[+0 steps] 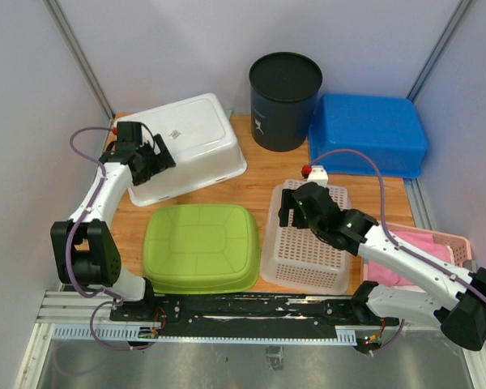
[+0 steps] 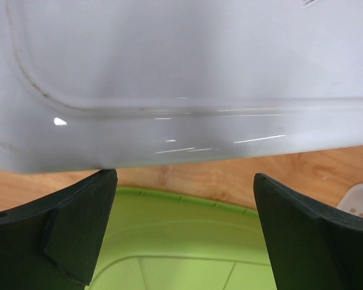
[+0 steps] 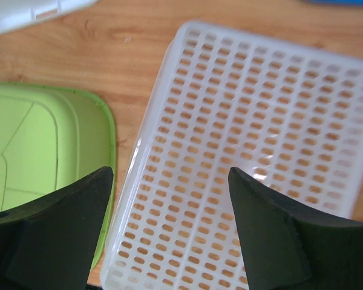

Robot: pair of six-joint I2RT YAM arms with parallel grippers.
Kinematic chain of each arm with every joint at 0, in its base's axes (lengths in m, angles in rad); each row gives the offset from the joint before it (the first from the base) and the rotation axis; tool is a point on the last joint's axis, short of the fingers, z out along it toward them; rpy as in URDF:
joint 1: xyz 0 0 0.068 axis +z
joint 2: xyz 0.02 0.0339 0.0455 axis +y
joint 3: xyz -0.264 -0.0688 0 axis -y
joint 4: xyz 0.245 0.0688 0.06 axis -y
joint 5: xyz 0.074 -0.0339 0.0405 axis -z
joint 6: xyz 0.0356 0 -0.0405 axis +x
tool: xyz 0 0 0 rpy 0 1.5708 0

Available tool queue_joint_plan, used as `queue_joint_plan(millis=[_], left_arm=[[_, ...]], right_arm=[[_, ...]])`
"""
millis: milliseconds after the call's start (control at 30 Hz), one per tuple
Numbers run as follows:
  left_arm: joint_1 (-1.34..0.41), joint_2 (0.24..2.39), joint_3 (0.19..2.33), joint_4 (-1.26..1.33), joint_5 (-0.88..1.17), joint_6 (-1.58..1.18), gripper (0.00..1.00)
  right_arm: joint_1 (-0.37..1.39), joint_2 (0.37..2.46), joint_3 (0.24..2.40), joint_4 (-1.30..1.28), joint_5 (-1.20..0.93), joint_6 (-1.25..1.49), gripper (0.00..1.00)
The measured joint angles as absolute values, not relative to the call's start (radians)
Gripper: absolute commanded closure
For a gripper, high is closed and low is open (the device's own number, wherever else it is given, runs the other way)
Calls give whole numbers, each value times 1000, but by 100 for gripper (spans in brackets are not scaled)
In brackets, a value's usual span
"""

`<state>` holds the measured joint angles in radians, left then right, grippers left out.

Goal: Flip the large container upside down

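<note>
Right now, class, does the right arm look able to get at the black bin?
Probably yes. The right tool hangs open over the basket. Only a strip of table lies between it and the bin, which stands upright with nothing over it.

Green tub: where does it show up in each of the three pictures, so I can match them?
Top view: the green tub sits front centre, just ahead of the arm bases.
Left wrist view: the green tub fills the bottom middle.
Right wrist view: the green tub runs along the left edge.
Shared landmark: the wooden table, bare beside the tub in every view.
</note>
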<state>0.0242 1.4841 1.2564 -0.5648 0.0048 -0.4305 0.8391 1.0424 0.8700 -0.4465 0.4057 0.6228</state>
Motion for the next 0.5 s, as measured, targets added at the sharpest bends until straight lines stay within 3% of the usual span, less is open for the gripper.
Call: queue_joint_plan(millis=[200,367,500], left_arm=[[25,1293,1278,-580,43,-374,1],[25,1006,1099,-537,168,-343,1],[25,810,934,-489,262,-332,1]], right_arm=[[822,1036,1104,-565,633,521,15],[817,1061,1308,-618,893,433,14],[817,1054,1333,-611,1047,342,15]])
